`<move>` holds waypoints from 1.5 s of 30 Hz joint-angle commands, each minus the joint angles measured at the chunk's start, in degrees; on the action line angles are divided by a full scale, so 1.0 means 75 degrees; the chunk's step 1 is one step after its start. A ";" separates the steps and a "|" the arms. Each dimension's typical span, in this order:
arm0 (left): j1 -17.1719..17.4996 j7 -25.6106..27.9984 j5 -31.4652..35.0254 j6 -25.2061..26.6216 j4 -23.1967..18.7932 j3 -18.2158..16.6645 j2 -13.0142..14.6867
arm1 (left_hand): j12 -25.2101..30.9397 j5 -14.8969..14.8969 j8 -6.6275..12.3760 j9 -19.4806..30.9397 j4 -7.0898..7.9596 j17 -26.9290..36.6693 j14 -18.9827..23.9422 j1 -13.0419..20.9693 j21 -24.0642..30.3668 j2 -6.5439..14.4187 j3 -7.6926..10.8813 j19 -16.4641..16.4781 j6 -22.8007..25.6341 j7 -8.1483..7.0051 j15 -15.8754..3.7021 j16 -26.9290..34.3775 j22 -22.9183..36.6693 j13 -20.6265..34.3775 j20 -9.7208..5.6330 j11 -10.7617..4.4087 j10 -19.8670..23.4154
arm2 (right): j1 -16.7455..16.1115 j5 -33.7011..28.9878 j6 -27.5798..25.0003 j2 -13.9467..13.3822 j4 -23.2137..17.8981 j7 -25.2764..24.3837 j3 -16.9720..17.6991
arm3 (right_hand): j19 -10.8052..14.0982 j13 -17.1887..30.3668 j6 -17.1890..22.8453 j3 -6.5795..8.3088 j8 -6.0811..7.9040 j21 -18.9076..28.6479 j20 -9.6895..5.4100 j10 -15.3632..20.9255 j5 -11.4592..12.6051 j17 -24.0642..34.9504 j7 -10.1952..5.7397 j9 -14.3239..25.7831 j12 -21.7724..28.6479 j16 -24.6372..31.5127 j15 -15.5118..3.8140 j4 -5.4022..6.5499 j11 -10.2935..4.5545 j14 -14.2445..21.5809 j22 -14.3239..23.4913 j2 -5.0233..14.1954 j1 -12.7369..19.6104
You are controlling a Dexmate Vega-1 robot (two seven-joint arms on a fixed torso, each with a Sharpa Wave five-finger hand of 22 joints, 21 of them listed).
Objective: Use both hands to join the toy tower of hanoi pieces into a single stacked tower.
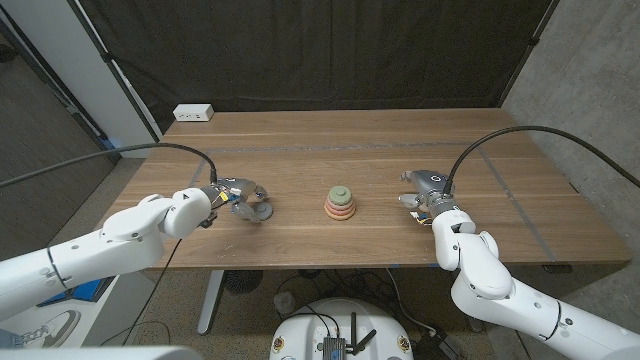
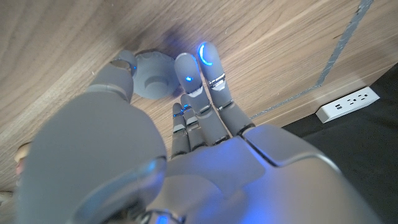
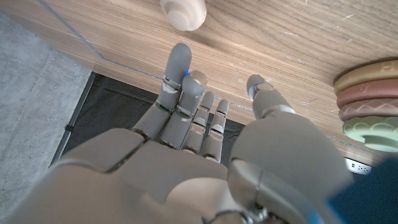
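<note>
Two robot hands point(image 1: 238, 198) point(image 1: 421, 192) flank the central ring stack point(image 1: 342, 203), gaps between.

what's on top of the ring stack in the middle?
A green ring tops the ring stack, above pink and yellowish rings. Nothing rests on it. Whether a peg runs through the centre cannot be told.

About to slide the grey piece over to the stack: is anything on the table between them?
Nothing visible. In the head view, bare wooden table lies between the grey piece by the left hand and the ring stack.
</note>
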 commanded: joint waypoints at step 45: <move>0.0081 0.0310 -0.0311 -0.0055 0.0418 0.0179 -0.0405 | 0.0593 -0.0038 0.0610 0.0089 -0.0045 0.0402 0.0612 0.0475 0.0127 0.0383 0.0149 0.0491 0.1758 -0.0191 -0.0426 0.0388 0.0026 -0.0022 -0.1033 -0.0559 0.2067 | 0.0032 0.0182 -0.0028 0.0035 0.0025 -0.0101 -0.0032 | -0.0013 0.0078 0.0093 -0.0041 0.0005 0.0021 -0.0840 0.0188 0.0167 0.0091 -0.0017 0.0070 -0.0036 -0.0051 -0.0511 0.0045 0.0008 0.0056 -0.0008 0.0176 -0.0052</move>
